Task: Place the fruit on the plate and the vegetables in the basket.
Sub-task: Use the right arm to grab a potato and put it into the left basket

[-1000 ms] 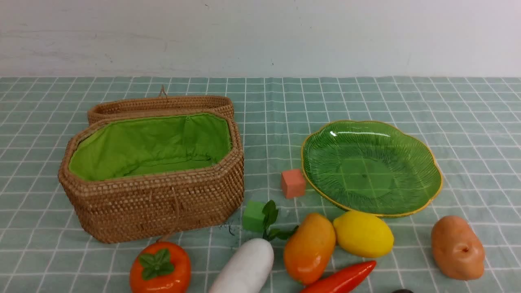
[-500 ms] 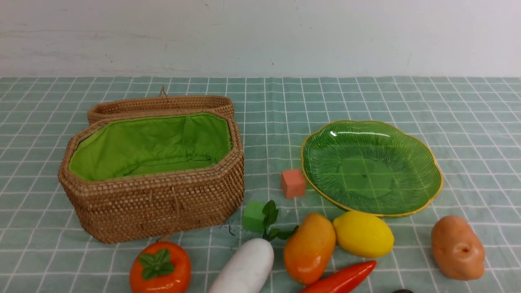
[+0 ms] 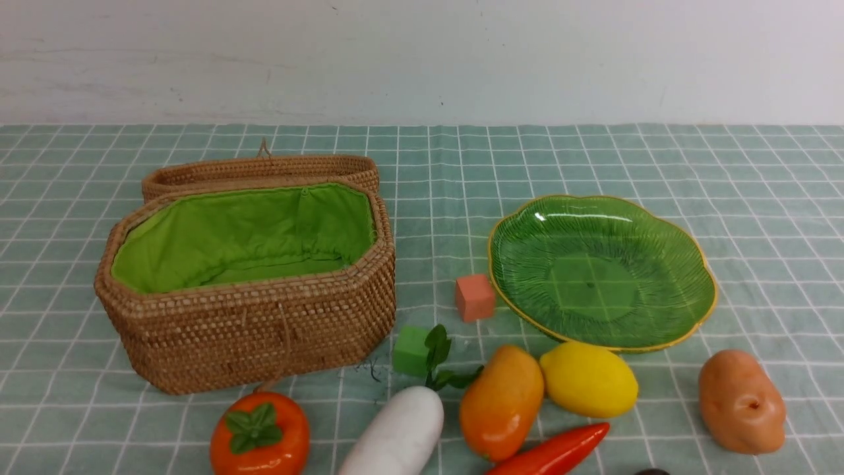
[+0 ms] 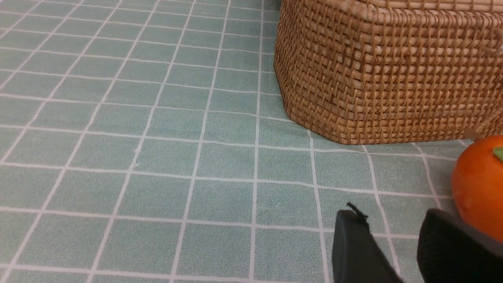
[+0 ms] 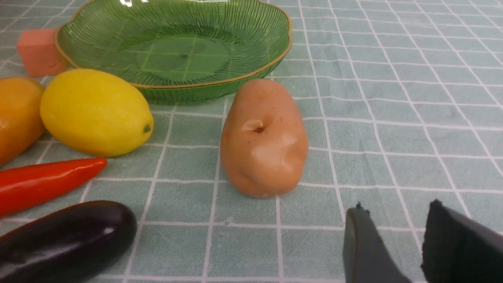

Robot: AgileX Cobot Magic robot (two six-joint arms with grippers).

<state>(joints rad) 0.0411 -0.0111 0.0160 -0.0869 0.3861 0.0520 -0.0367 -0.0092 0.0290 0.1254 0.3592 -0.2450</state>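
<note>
While your plate (image 3: 593, 224) lies on the cloth (image 3: 758, 185), lemon (image 3: 588, 379) sits just before its near rim, mango (image 3: 501, 401) and persimmon (image 3: 260, 432) leftward, potato (image 3: 742, 401) rightward, basket (image 3: 264, 330) well left. Your left gripper (image 4: 393, 220) and right gripper (image 5: 397, 212) stand partly parted, holding nothing.

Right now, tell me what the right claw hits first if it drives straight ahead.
Likely only bare tablecloth. The right claw points past the potato, which sits just beside its line; the plate lies further off that side. Depth is unclear.
</note>
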